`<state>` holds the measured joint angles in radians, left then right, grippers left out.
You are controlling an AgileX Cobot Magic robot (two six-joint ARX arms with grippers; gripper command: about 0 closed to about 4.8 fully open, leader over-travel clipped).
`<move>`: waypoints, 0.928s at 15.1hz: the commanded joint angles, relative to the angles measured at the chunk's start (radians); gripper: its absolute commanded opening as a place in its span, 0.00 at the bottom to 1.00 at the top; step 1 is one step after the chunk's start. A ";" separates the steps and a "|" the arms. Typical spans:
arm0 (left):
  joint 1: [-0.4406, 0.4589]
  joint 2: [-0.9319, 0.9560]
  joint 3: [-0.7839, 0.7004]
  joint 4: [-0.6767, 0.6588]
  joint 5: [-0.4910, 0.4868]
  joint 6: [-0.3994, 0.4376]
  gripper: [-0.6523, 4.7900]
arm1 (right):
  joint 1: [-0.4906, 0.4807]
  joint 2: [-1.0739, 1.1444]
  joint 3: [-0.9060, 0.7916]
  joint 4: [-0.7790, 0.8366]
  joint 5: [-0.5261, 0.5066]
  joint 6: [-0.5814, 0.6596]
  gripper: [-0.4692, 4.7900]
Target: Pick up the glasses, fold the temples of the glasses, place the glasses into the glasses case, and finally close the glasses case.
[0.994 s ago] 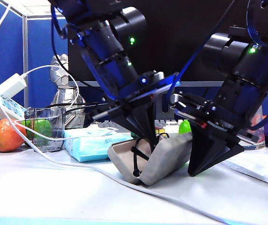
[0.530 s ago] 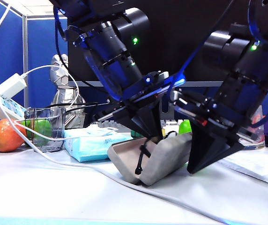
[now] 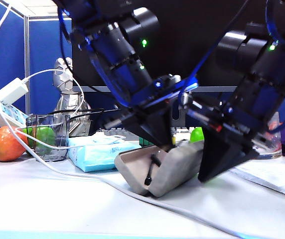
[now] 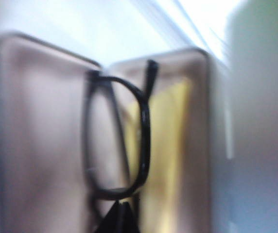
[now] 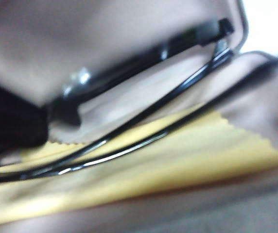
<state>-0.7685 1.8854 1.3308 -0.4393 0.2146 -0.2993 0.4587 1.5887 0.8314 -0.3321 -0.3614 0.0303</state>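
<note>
Cluttered white desk (image 3: 43, 199), blue partition behind. Left gripper (image 3: 157, 142) pinched shut on glasses (image 4: 117, 141), holding them inside open glasses case (image 3: 175, 167). Right gripper (image 3: 217, 164), shut and empty, rested beside case lid. Release and lid closing remained.

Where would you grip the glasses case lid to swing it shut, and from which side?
Take the glasses case by the lid's free long edge, the raised half nearest the right gripper, and push it toward the other half. The case sits open in a V with the glasses lying between the halves. The left gripper, shut on the frame, should probably let go first.
</note>
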 commanded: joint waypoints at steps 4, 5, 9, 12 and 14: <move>0.029 -0.135 0.002 -0.022 -0.131 0.016 0.11 | 0.001 -0.052 0.005 -0.009 0.002 -0.001 0.09; 0.038 -0.143 0.002 -0.031 -0.150 0.021 0.11 | 0.001 -0.064 0.005 -0.011 0.001 0.000 0.09; 0.109 -0.126 0.001 -0.075 -0.151 0.039 0.11 | 0.001 -0.092 0.005 -0.014 0.004 0.000 0.09; 0.142 -0.057 0.000 -0.081 -0.066 0.068 0.11 | 0.001 -0.092 0.005 -0.011 0.004 0.003 0.09; 0.137 -0.013 0.000 -0.089 0.000 0.083 0.11 | 0.001 -0.092 0.005 -0.011 0.004 0.003 0.09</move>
<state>-0.6281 1.8656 1.3300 -0.5312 0.1894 -0.2340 0.4587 1.5036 0.8318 -0.3496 -0.3592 0.0326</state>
